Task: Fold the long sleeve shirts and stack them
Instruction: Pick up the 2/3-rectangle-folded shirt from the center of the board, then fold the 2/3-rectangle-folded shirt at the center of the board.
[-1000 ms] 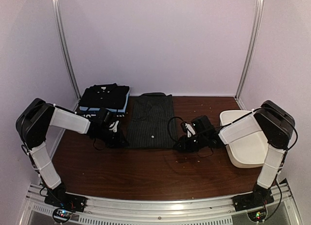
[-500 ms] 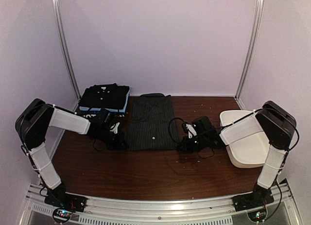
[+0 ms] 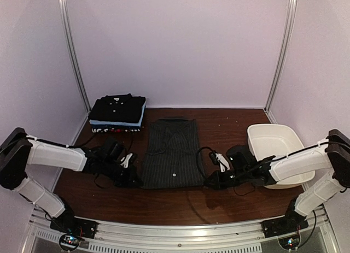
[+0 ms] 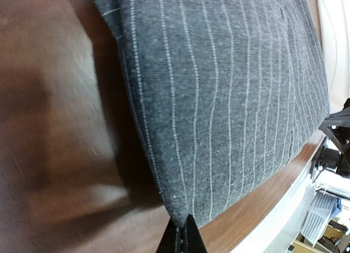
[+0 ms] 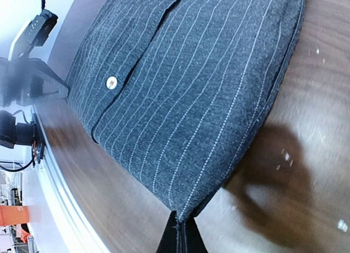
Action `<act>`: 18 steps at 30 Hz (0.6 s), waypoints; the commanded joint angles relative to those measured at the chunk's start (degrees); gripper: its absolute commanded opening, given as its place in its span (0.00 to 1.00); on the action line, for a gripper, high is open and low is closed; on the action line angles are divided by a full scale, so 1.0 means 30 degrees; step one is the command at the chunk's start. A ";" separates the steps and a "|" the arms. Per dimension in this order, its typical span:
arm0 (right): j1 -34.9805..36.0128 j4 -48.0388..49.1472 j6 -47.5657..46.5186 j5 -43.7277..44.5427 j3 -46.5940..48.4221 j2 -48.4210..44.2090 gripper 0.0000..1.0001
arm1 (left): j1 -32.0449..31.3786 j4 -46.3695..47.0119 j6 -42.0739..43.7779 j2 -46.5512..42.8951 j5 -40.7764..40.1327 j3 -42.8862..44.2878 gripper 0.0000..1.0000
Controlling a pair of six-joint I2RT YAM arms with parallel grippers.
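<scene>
At the near edge of the table (image 3: 164, 201), the left gripper (image 4: 181, 235) was clenched on the near left corner of the pinstripe shirt (image 3: 173, 152). The right gripper (image 5: 179, 234) was clenched on the near right corner. The shirt lay at mid-table as a long narrow strip, hem toward the arms and collar away.

The step in hand looked like the crosswise fold. The sleeves and sides seemed already tucked, and the hem was pinched and slightly raised. The next move called for both arms to lift together and carry the hem away toward the collar, evenly, so the strip would halve without skewing.

The stack (image 3: 117, 110) of folded shirts sat at the far left, just beside the collar end. The tub (image 3: 273, 146) sat to the right, well apart from the shirt.

Only the wrist views showed the tips closed on cloth, though whether every layer was caught was hard to tell. The right wrist and top views showed a white button (image 5: 111, 82) on the placket. Only the top view showed the stack and the tub.
</scene>
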 commanded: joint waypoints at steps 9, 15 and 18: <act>0.1606 -0.1904 0.1262 0.2520 -0.1066 -0.3554 0.00 | -0.1031 -0.1340 -0.1474 -0.4542 -0.1415 -0.1474 0.00; 0.1892 -0.3623 0.0808 0.2794 0.0166 -0.4310 0.00 | -0.1060 -0.3014 -0.0807 -0.5584 -0.1363 -0.0549 0.00; 0.1686 -0.5110 0.0724 0.3150 0.2070 -0.4621 0.00 | -0.0935 -0.4388 -0.0375 -0.5473 -0.1457 0.1106 0.00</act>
